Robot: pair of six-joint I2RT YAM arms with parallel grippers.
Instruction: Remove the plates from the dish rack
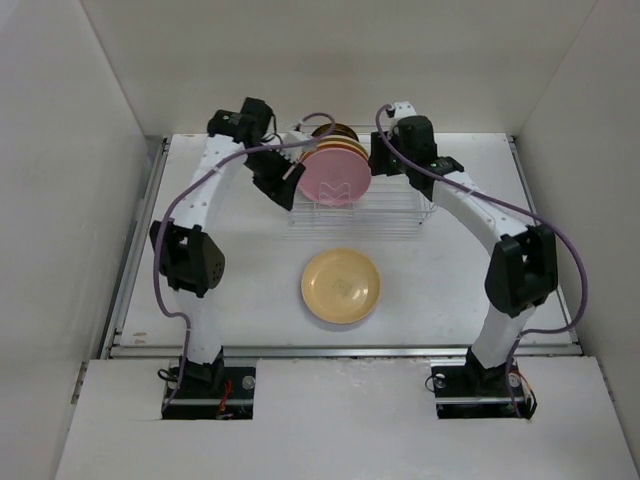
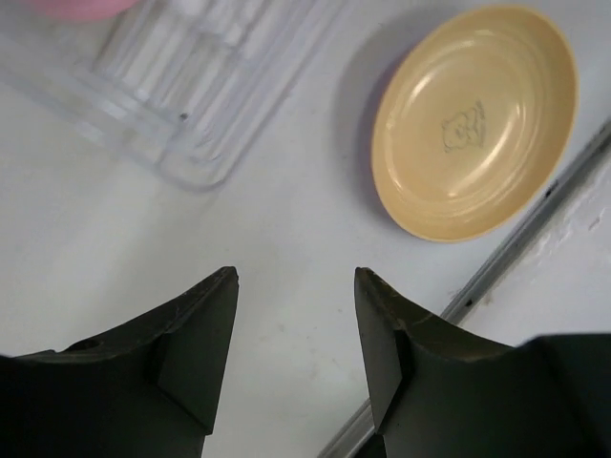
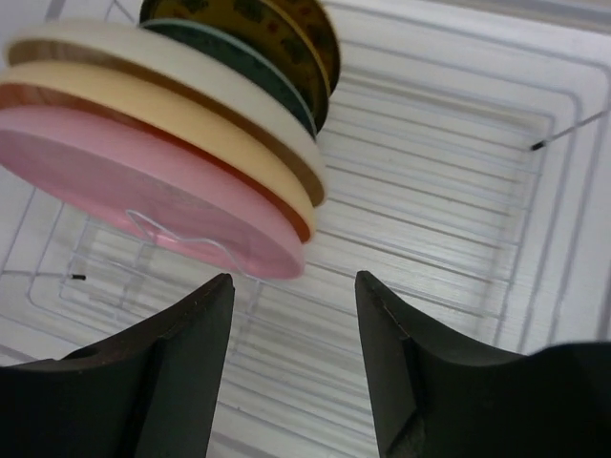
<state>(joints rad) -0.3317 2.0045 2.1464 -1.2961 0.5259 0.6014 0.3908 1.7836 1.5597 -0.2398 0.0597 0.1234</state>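
The wire dish rack [image 1: 400, 215] stands at the back middle of the table. Several plates lean on edge in its left part, a pink plate [image 1: 332, 178] in front. In the right wrist view they show as pink [image 3: 143, 186], yellow-cream [image 3: 162, 110], cream [image 3: 181, 67] and a dark brown-and-yellow patterned plate [image 3: 286, 24]. A yellow-orange plate [image 1: 341, 285] lies flat on the table in front of the rack. My left gripper [image 2: 296, 286] is open and empty over the table by the rack's left end. Over the rack's right side [image 3: 458, 219], my right gripper [image 3: 294, 286] is open with nothing between its fingers.
White walls close in the table on three sides. A metal rail [image 2: 516, 253] runs along the near edge of the table. The rack's corner [image 2: 191, 95] and the yellow-orange plate [image 2: 477, 119] show in the left wrist view.
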